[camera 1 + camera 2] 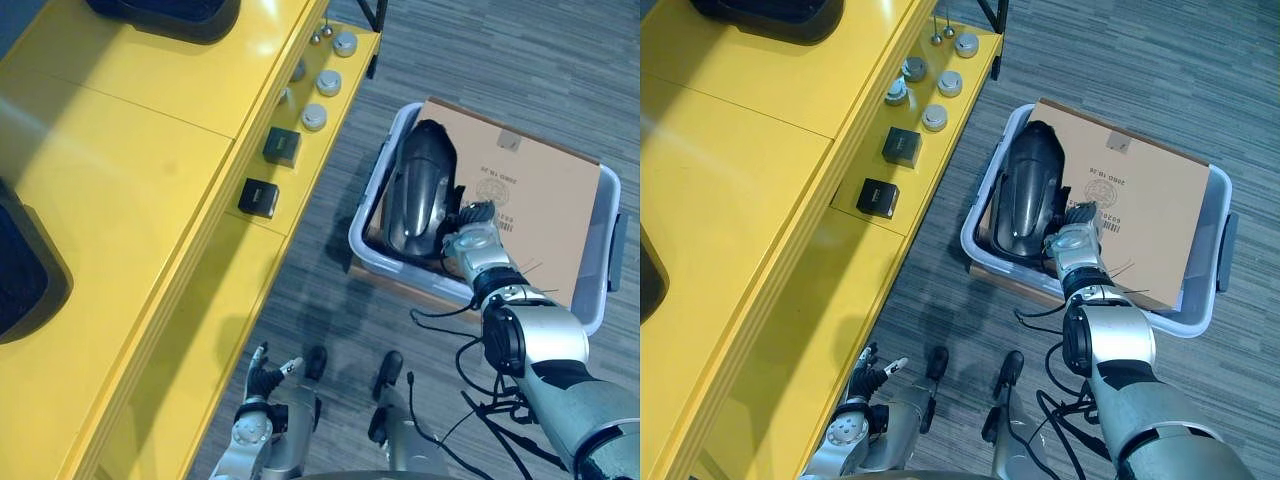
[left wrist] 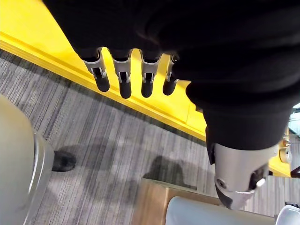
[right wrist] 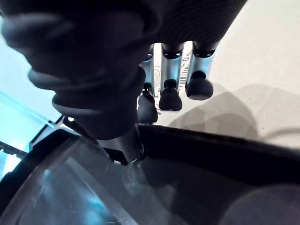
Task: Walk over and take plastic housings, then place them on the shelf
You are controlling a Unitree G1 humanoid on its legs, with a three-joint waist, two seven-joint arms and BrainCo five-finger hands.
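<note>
The yellow shelf (image 1: 120, 200) is the biggest thing here, running along the far left of the bin (image 1: 609, 250). Two dark bulky shapes (image 1: 170, 15) lie on its top, well away from the bin. The bin is pale plastic and sits on a cardboard box on grey striped carpet (image 1: 480, 60). A brown cardboard sheet (image 1: 540, 210) covers most of its inside. The plastic housing (image 1: 420, 190), long, dark and glossy, lies in the bin's left part, on top of the cardboard and along the wall nearest the shelf.

My right hand (image 1: 472, 240) reaches into the bin at the housing's near end. In my right wrist view its fingers (image 3: 169, 96) hang straight over the cardboard just past the housing's rim, the thumb at that rim, not clenched round it. My left hand (image 1: 268, 382) hangs low, left of the bin and close by the shelf's front, fingers loose and holding nothing.

Two small black boxes (image 1: 282, 146) and several round silver caps (image 1: 314, 117) sit on the shelf's ledge facing the bin.
</note>
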